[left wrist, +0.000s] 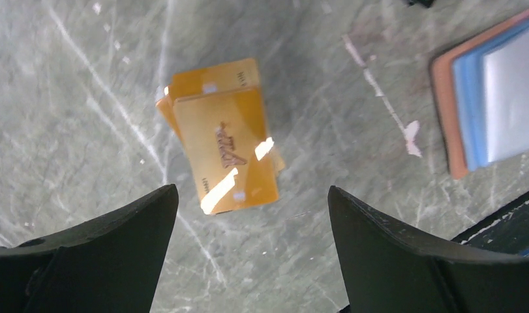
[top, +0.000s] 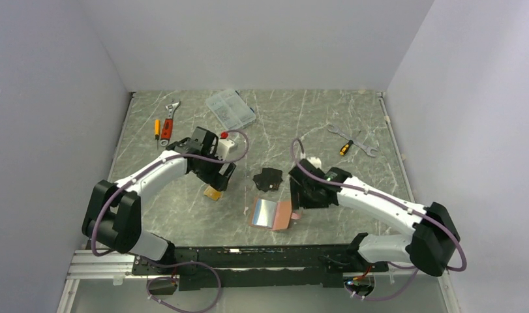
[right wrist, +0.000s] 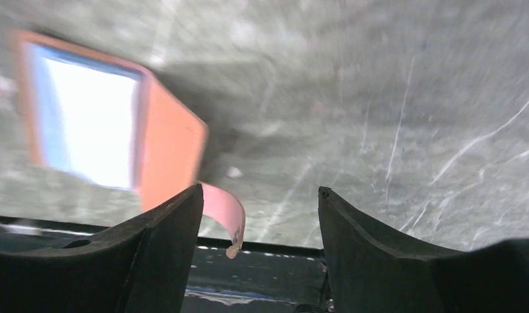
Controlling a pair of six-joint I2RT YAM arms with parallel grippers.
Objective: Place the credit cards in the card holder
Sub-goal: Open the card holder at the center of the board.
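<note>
The pink card holder [top: 282, 216] lies open on the table near the front, pale-blue inside up, with a silver-grey card [top: 268, 211] on it. It also shows in the right wrist view [right wrist: 173, 153] and at the right edge of the left wrist view [left wrist: 447, 111]. Its snap tab [right wrist: 222, 207] curls up beside my right gripper's left finger. Orange-gold credit cards [left wrist: 226, 147] lie stacked on the table, also seen from the top [top: 214, 193]. My left gripper [left wrist: 252, 195] is open just above and near them. My right gripper [right wrist: 260, 195] is open beside the holder's right edge.
A black irregular flat piece [top: 269, 178] lies behind the holder. A clear compartment box [top: 230, 109], screwdrivers and wrenches [top: 353, 140] lie at the back. The table's black front rail [top: 248, 254] runs close to the holder.
</note>
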